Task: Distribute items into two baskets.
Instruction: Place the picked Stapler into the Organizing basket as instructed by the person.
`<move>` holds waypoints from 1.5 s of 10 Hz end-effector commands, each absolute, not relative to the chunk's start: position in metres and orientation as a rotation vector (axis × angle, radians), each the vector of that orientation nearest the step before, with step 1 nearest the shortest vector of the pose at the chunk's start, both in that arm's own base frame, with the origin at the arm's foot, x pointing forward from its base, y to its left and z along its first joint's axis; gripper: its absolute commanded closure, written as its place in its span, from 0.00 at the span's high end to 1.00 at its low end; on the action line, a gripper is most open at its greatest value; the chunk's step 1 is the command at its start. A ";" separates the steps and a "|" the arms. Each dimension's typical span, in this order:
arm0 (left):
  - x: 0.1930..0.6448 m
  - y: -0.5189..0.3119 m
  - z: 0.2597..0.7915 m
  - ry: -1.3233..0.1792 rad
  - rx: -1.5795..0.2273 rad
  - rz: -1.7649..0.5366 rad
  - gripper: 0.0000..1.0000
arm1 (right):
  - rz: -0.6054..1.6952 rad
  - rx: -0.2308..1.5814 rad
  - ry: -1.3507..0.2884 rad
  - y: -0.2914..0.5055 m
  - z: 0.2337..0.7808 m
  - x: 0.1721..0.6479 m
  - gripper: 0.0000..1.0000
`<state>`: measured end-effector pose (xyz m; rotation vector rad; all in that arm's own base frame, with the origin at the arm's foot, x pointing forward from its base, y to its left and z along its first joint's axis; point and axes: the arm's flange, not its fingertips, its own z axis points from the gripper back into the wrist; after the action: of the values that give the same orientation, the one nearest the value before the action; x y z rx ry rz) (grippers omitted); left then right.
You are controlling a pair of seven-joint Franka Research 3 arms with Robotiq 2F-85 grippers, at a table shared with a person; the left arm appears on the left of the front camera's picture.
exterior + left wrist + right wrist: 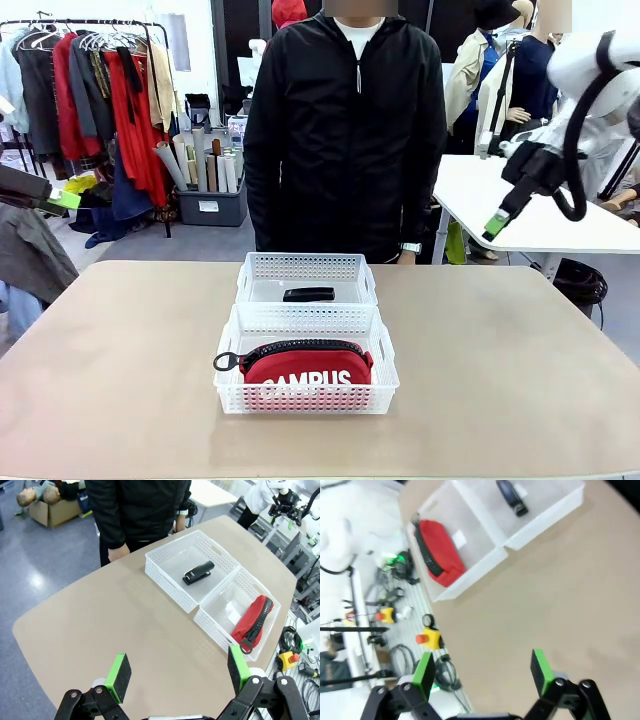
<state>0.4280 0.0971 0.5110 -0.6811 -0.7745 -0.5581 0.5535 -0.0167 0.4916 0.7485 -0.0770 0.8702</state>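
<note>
Front view: we see the red fabric zip pouch with white lettering (306,366) lying in the near white lattice plastic basket (232,378), and the small black stapler (308,294) in the far matching basket (250,276), both on the tan worktop (520,370).
Left wrist view: our left pincer (179,675) hangs wide and empty above the worktop, well apart from the baskets.
Right wrist view: our right pincer (482,675) is wide and empty too.
Step in hand: we judge the sorting done; we keep both pincers high and clear of the rims.

Two baskets (307,278) (305,398), one pouch (306,364), one stapler (308,294)
</note>
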 end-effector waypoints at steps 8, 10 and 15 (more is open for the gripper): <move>0.427 0.097 0.512 -0.780 -0.685 -0.563 1.00 | 0.307 0.930 -0.454 -0.075 0.456 0.392 1.00; 0.427 0.097 0.512 -0.780 -0.685 -0.563 1.00 | 0.267 0.956 -0.506 -0.101 0.459 0.391 1.00; 0.427 0.097 0.512 -0.780 -0.685 -0.563 1.00 | 0.276 0.890 -0.570 -0.117 0.475 0.392 1.00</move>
<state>0.4281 0.0969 0.5110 -0.6809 -0.7743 -0.5586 0.3904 -0.1181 0.4743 0.9194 -0.5355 0.2650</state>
